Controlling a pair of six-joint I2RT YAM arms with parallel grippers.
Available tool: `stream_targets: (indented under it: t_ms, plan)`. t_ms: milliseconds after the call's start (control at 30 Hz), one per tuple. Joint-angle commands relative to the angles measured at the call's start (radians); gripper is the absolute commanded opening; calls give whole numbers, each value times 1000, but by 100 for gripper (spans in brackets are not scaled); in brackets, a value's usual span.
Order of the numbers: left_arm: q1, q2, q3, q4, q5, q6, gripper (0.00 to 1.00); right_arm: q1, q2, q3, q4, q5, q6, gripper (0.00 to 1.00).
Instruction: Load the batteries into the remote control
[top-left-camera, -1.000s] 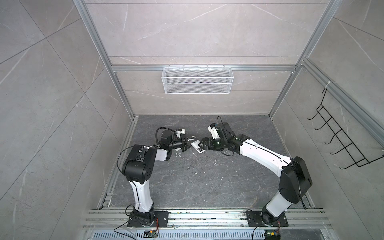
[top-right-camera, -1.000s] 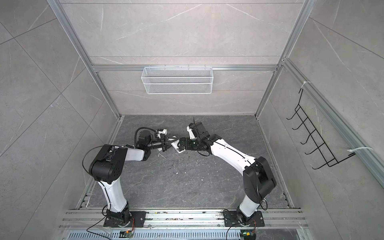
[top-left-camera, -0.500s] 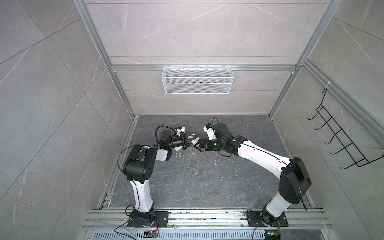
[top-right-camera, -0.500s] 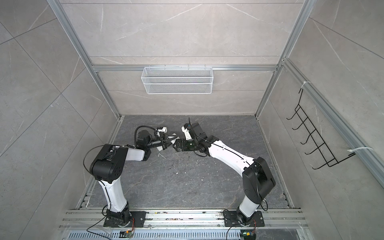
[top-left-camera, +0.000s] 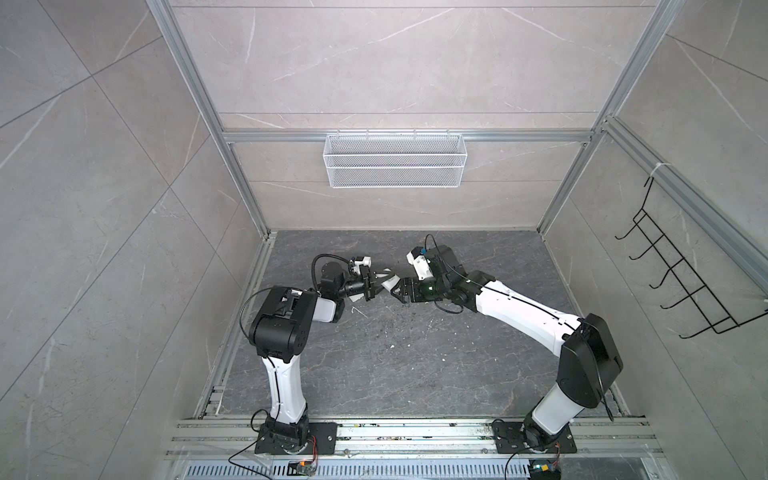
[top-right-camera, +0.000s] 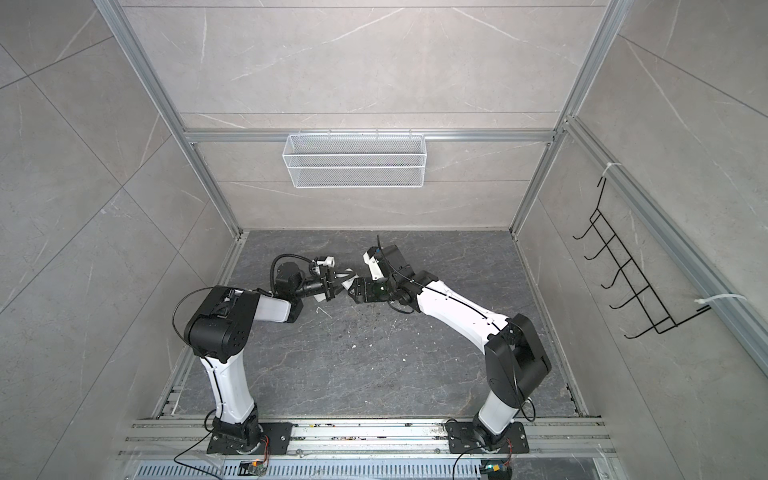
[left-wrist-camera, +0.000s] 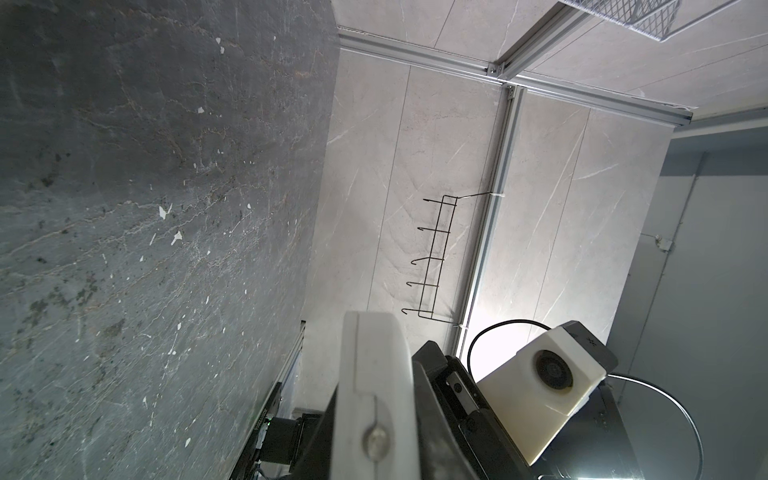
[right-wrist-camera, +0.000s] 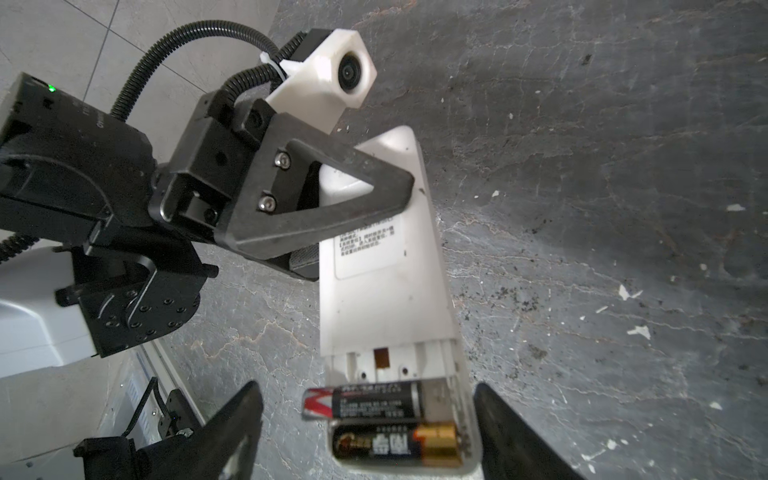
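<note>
Two grippers face each other over the far half of a dark floor (top-left-camera: 395, 353), one holding a white remote (right-wrist-camera: 382, 291), back showing.
Nearest, the right gripper (top-left-camera: 397, 292) has its jaws wide, one either side of the remote's open end, not gripping. There two batteries (right-wrist-camera: 374, 401) lie side by side across the open compartment: one black-and-gold, fully in; one black, its red-and-silver end jutting past the remote's side. Further along, past a printed label (right-wrist-camera: 365, 245), the left gripper (top-left-camera: 372, 287) clamps the remote. A white wire basket (top-left-camera: 395, 160) hangs on the back wall.
</note>
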Motion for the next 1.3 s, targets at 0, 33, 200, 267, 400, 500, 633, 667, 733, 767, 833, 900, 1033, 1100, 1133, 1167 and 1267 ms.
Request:
stream_targets:
  t_ms: [0,33,200,267,400,500,633,667,733,767,833,900,1033,1100,1133,1167,1267]
  plan:
    - [8,-23,17,32,21,-2,0,3,13,24,-1,-3,-14,75]
    - [8,-26,17,30,20,-1,0,4,14,27,-3,-3,-14,73]
    - [8,-40,21,12,19,7,0,4,19,32,-8,0,-15,70]
    - [8,-45,21,-5,20,13,0,4,21,33,-7,-2,-14,70]
    - [8,-48,21,-18,17,13,0,4,34,41,-8,-1,-9,70]
    - [8,-53,21,-20,20,13,0,3,49,52,-15,2,-10,67]
    - [8,-59,22,-25,22,39,0,3,54,56,-13,5,-2,67]
    - [8,-60,22,-29,23,41,0,4,57,60,-15,5,-2,67]
    - [8,-62,23,-33,23,44,0,4,58,63,-21,8,-3,67]
    - [8,-62,25,-35,24,44,0,4,58,64,-21,9,-2,67]
    - [8,-62,24,-35,25,44,0,4,58,63,-20,13,2,66]
    - [8,-63,25,-35,25,44,0,4,58,63,-22,15,5,65]
    - [7,-64,26,-36,25,44,0,4,57,67,-23,14,11,61]
    - [8,-68,27,-36,26,44,0,4,61,76,-29,12,11,61]
    - [8,-68,29,-37,26,44,0,4,61,79,-31,12,11,61]
    - [8,-70,29,-38,27,44,0,2,63,83,-32,10,12,61]
    - [8,-73,29,-39,26,44,0,4,69,87,-35,7,15,60]
